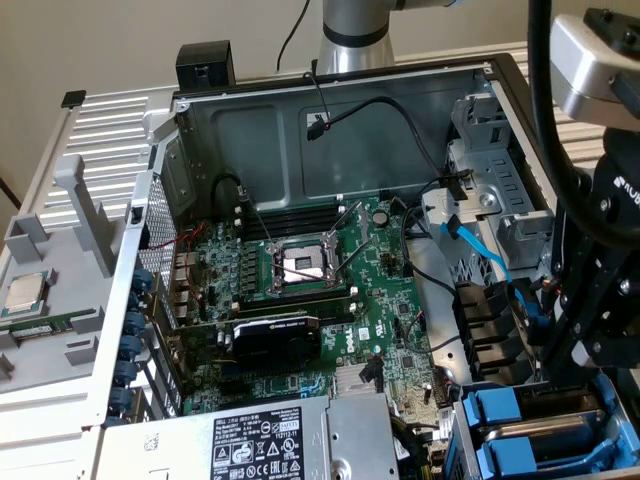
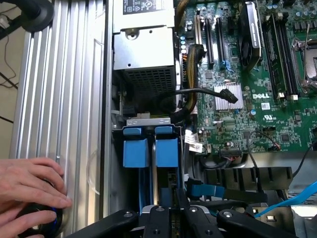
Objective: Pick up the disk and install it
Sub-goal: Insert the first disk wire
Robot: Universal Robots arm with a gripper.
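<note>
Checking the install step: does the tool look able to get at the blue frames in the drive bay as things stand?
Likely yes: the tool hangs directly over the blue frames with nothing between them; the black cable lies off over the board.

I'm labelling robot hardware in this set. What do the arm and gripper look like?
The arm is a silver-grey metal tube, with a pale grey housing near the wrist and a thick black cable running down beside it. The gripper is black, built of linked bars with round pivot pins.

Silver arm column (image 1: 355, 30); black end effector (image 2: 171, 220), round pivot screws; thick black cable (image 1: 541, 110).
</note>
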